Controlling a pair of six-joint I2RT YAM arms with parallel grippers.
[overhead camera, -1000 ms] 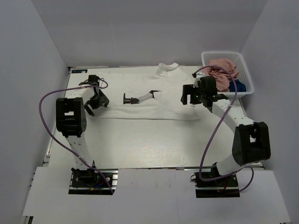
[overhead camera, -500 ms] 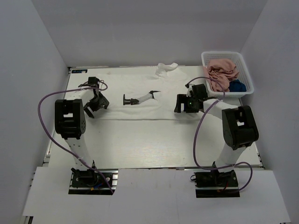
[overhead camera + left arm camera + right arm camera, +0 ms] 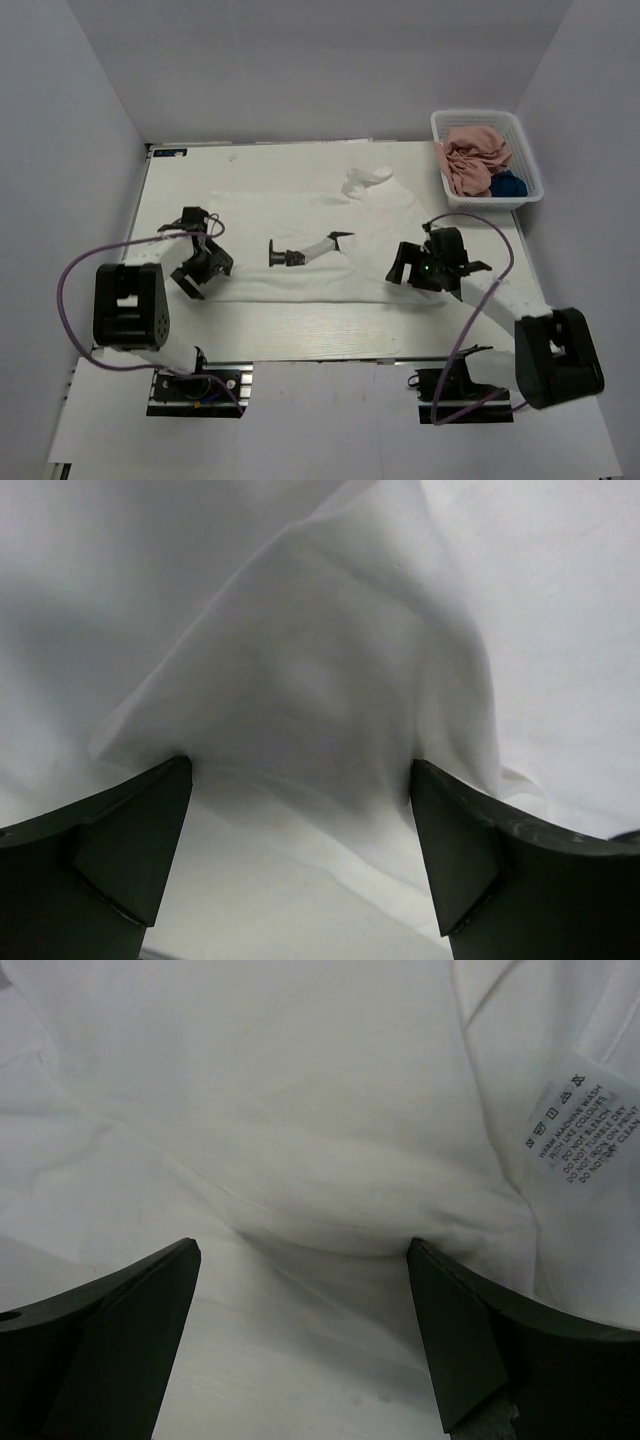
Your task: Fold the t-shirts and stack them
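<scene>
**White t-shirt spread flat, both end effectors open at its near side edge**

White t-shirt point(image 3: 300, 215) lay spread on the tabletop point(image 3: 300, 330), spanning the gap between the left end effector point(image 3: 193, 283) and the right end effector point(image 3: 403, 275). Each end effector stood wide open at the cloth's near edge and gripped nothing. The left wrist view showed a raised fold of white cloth between the spread fingers. The right wrist view showed flat layers ahead of the fingers, with a care label point(image 3: 580, 1120) just to their right.

The cloth looked thin, light and limp. It would likely sag and crease when lifted and slide easily over the smooth surface. The hem corner lying at the left end effector and the shoulder end at the right one seemed the best places to pinch, both layers together.

The collar point(image 3: 366, 178) lay at the right end, by the right end effector, and the hem at the left end. The long axis, I judged, ran from hem to collar, though white on white blurred the outline. The black print point(image 3: 300, 250) sat between the end effectors.

The pink t-shirt point(image 3: 472, 160) and navy t-shirt point(image 3: 510, 185) lay bunched in the basket point(image 3: 480, 116), well beyond the right end effector.
</scene>
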